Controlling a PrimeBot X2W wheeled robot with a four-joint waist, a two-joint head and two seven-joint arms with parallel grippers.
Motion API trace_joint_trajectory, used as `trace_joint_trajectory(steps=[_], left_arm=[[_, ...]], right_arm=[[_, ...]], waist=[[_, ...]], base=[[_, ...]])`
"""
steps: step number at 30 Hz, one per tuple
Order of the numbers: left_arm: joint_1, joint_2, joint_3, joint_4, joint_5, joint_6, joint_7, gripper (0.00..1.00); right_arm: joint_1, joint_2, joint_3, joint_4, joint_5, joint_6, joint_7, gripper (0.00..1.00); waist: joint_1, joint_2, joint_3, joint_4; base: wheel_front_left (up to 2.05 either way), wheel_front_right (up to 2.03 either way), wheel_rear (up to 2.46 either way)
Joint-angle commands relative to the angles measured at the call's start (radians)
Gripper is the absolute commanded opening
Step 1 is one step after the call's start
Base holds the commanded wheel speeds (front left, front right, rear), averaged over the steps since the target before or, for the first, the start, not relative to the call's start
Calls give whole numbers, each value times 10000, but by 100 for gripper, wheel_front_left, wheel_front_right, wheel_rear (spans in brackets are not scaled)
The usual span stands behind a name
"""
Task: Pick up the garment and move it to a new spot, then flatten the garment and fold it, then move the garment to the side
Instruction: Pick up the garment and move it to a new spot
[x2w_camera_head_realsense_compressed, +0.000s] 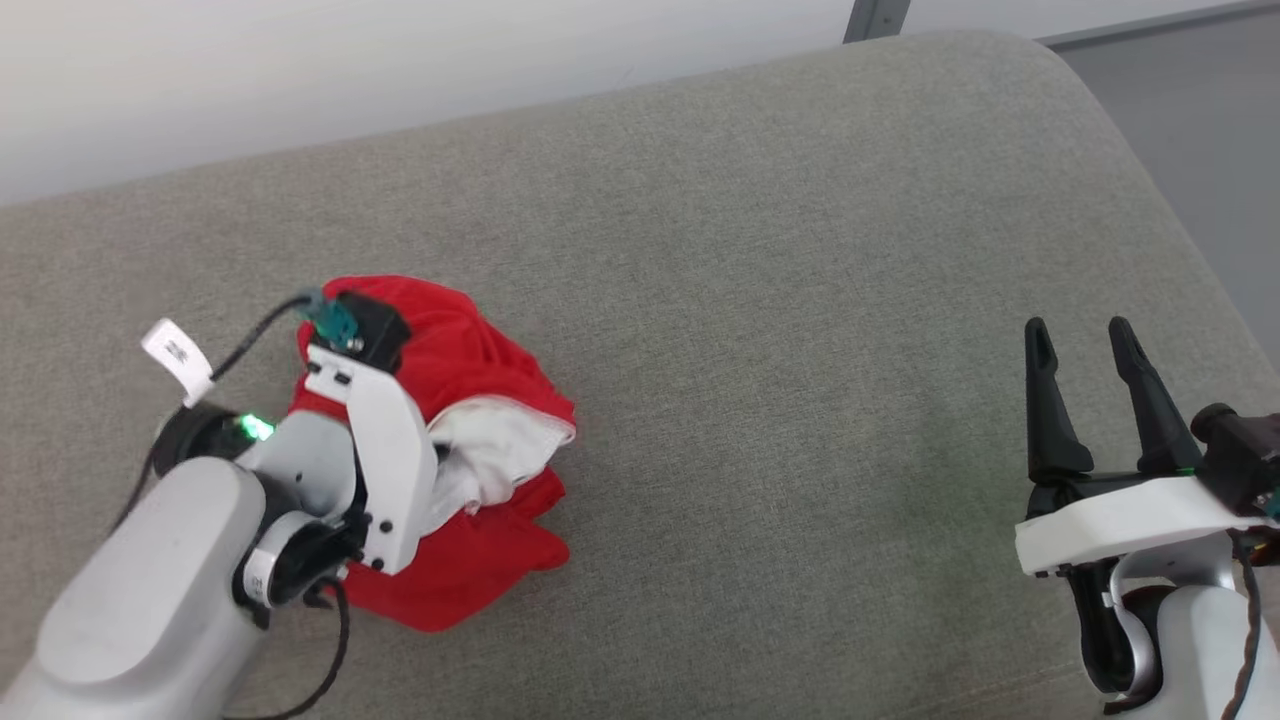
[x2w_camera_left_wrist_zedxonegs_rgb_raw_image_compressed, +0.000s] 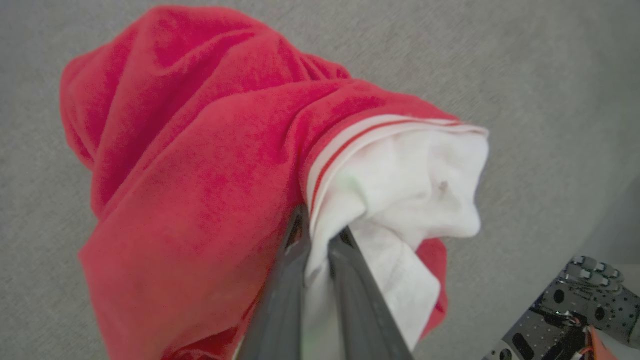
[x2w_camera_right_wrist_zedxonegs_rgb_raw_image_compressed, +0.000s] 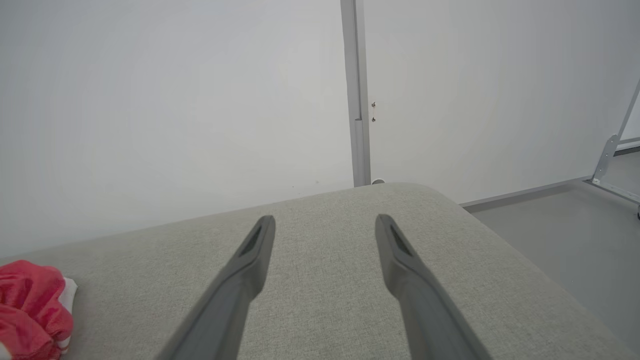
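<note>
Both dark fingers of the left gripper are pressing together on a fold of the garment, clamping white cloth just beside the white-red-white striped trim. In the head view the left arm is reaching down onto the garment, which is sitting as a bunched red heap, with a white part showing on its right side, on the left part of a grey-beige cushion. The right gripper is hovering over the cushion's right side, well apart from the garment, its fingers spread and holding nothing. In the right wrist view those fingers are pointing across the cushion toward a white wall, and the garment is showing at the far left edge.
</note>
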Motion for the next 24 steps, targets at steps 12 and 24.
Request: trace_joint_trajectory(steps=[12, 24], left_arm=[[-64, -1044, -674, 3777, 99, -804, -911, 0], [-360, -870, -153, 3529, -185, -1283, -3151, 100]], right_arm=[[-392, 29, 414, 291, 125, -3, -142, 100], [-130, -131, 444, 444, 98, -3, 15, 100]], waist=[[0, 0, 100, 16], [0, 0, -697, 750]], base=[[0, 0, 0], [0, 0, 0]])
